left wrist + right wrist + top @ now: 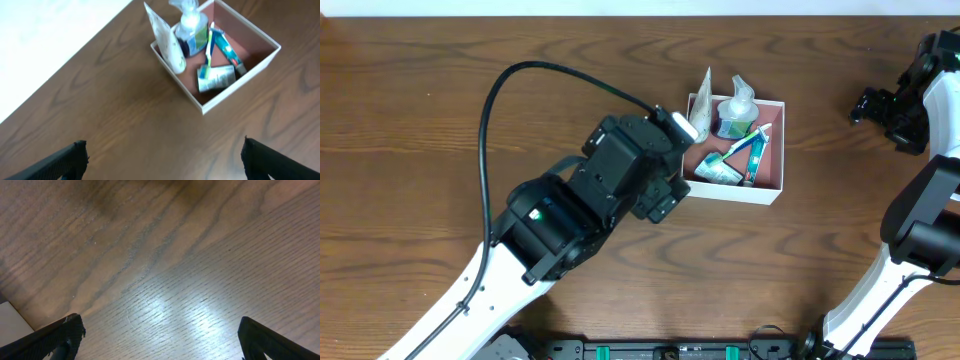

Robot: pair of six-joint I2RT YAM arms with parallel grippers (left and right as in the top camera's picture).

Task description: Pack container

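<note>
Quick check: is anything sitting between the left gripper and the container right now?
Nothing visible. In the left wrist view, only bare table lies between the open left gripper and the near corner of the container.

Both jaws spread wide; left arm [570, 205] stretches forward, right arm [920, 215] bends back.

Overhead view evenly lit, sharp. Two glare patches recorded on table [165, 310] in right wrist view; upper left dim. Left wrist view softly blurred, incl. container [247, 37].
</note>
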